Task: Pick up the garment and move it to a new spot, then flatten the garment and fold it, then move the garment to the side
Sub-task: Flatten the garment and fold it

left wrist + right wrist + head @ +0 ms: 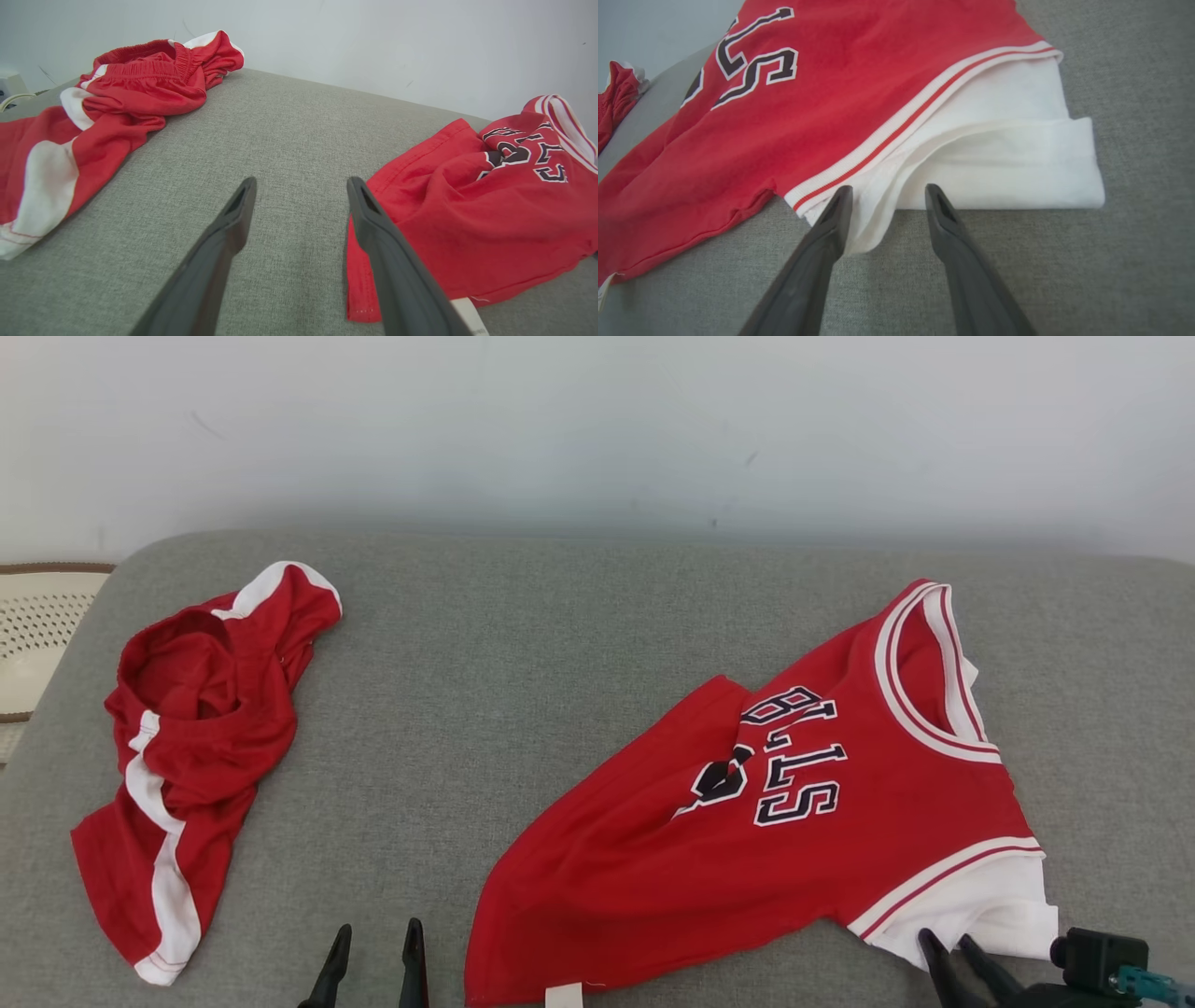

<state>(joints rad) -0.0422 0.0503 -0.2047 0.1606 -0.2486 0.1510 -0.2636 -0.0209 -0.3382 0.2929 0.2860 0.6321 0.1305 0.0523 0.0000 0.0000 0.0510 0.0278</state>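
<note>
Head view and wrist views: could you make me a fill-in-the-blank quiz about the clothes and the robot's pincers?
1. The jersey is mostly ____, with black letters.
2. The shorts lie on the robot's ____ side, the jersey on the other.
3. The right gripper straddles the edge of the jersey's ____ sleeve.
4. The left gripper stands ____, with nothing between its fingers.

Missing words: red; left; white; open.
</note>
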